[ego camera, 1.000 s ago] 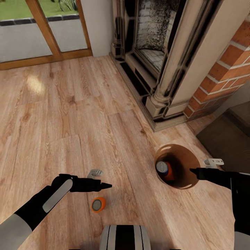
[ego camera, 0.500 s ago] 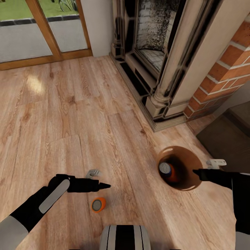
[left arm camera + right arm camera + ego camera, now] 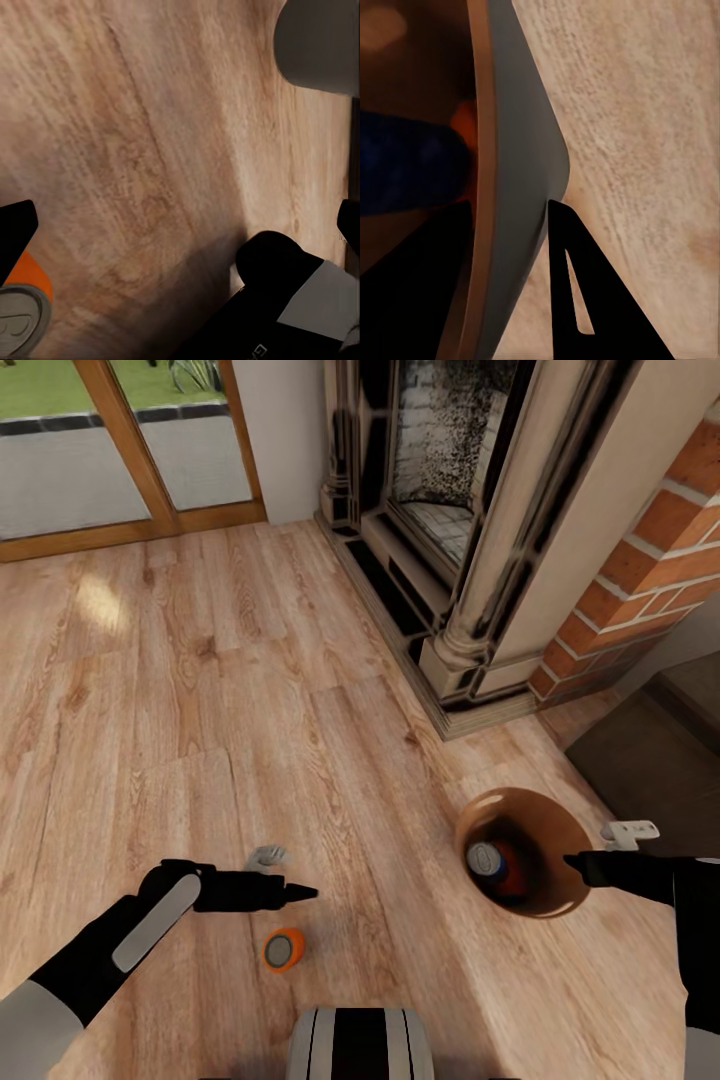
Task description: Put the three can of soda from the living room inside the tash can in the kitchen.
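Head view: the right fingers (image 3: pixel 578 863) pinch the rim of the bin (image 3: pixel 540 900), one finger inside the wall and one outside, as the right wrist view shows with the grey wall (image 3: pixel 521 187) running between the two dark fingers (image 3: pixel 585 300). The bin hangs tilted above the wood floor (image 3: pixel 250 690), its copper inside facing up, and in it lie a dark blue can (image 3: pixel 486 858) and an orange can (image 3: pixel 512 868) touching each other, just ahead of the right fingertips. The left fingers (image 3: pixel 300 893) are spread with nothing between them, hovering over the floor; the third can (image 3: pixel 283 949), orange with a silver top, stands upright on the floor just beside and below them. A brick fireplace (image 3: pixel 470 560) stands well beyond both arms.
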Available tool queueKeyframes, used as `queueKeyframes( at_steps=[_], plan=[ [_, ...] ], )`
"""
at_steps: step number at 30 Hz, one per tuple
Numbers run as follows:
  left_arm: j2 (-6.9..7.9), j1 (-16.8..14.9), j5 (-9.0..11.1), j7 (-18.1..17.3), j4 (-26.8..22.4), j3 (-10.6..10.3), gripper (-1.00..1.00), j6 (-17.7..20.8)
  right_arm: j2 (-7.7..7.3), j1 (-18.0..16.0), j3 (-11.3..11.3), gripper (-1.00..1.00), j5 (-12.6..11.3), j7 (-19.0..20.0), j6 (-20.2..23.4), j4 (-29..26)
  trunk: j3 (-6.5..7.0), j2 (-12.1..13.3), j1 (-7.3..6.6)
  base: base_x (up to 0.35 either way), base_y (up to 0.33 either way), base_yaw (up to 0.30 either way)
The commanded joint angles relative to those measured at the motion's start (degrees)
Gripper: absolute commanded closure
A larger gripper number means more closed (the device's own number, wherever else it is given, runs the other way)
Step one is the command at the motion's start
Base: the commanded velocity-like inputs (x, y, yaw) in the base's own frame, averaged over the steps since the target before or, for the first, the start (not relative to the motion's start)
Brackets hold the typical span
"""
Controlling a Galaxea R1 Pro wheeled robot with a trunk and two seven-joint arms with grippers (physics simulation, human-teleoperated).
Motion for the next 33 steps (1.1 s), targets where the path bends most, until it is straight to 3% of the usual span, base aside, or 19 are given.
queueKeyframes(
  at_steps=[1, 7, 16, 17, 18, 19, 20, 22, 23, 26, 32, 33],
  plan=[
    [0.33, -0.01, 0.33, -0.33, -0.33, 0.03, -1.00, 0.33, 0.01, -0.02, 0.02, 1.00, -0.32, 0.11, 0.32, -0.01, 0.00, 0.00, 0.00, 0.000, 0.000, 0.000],
    [1.59, -0.04, 2.35, -2.26, -2.26, 0.07, -1.00, 2.27, -0.20, -0.02, -0.07, 1.00, 0.95, 0.21, 0.36, -0.01, 0.00, 0.00, 0.00, 0.000, 0.000, 0.000],
    [1.55, -0.04, 2.04, -3.84, -3.46, 0.07, -1.00, 2.92, -0.30, -0.02, -0.16, 1.00, 2.95, 0.28, 0.37, -0.01, 0.00, 0.00, 0.00, 0.000, 0.000, 0.000],
    [1.54, -0.04, 1.84, -3.61, -3.59, 0.06, -1.00, 2.87, -0.31, -0.02, -0.16, 1.00, -6.07, 0.29, 0.37, -0.01, 0.00, 0.00, 0.00, 0.000, 0.000, 0.000],
    [1.53, -0.04, 1.66, -3.10, -3.96, 0.03, -1.00, 2.76, -0.33, -0.02, -0.16, 1.00, -6.08, 0.29, 0.37, -0.01, 0.00, 0.00, 0.00, 0.000, 0.000, 0.000],
    [1.52, -0.04, 1.55, -1.78, -4.58, 0.02, -1.00, 2.57, -0.32, -0.02, -0.16, 1.00, -6.08, 0.29, 0.37, -0.01, 0.00, 0.00, 0.00, 0.000, 0.000, 0.000],
    [1.27, -0.03, 1.53, 3.71, -6.32, -0.06, -1.00, 2.21, -0.35, -0.02, -0.16, 1.00, -6.08, 0.29, 0.37, -0.01, 0.00, 0.00, 0.00, 0.000, 0.000, 0.000],
    [0.62, 0.11, 1.85, 11.29, -8.02, -0.27, -1.00, 2.03, -0.38, -0.02, -0.22, 1.00, -6.08, 0.32, 0.37, -0.01, 0.00, 0.00, 0.00, 0.000, 0.000, 0.000],
    [0.40, 0.15, 1.92, 13.23, -8.33, -0.32, -1.00, 2.00, -0.38, -0.02, -0.22, 1.00, -6.08, 0.34, 0.37, -0.01, 0.00, 0.00, 0.00, 0.000, 0.000, 0.000],
    [-0.86, 1.95, 2.09, 23.97, -9.88, -0.49, -1.00, 1.89, -0.40, -0.02, -0.25, 1.00, -6.08, 0.37, 0.37, -0.01, 0.00, 0.00, 0.00, 0.000, 0.000, 0.000],
    [-1.23, 5.13, 1.59, 31.26, -12.71, -0.55, -1.00, -0.99, -0.40, -0.02, -0.25, 1.00, -6.08, 0.38, 0.39, -0.01, 0.00, 0.00, 0.00, 0.000, 0.000, 0.000],
    [-1.32, 5.36, 1.81, 34.22, -13.30, -0.65, -1.00, -1.61, -0.40, -0.02, -0.25, 1.00, -6.08, 0.38, 0.37, -0.01, 0.00, 0.00, 0.00, 0.000, 0.000, 0.000]
  ],
)
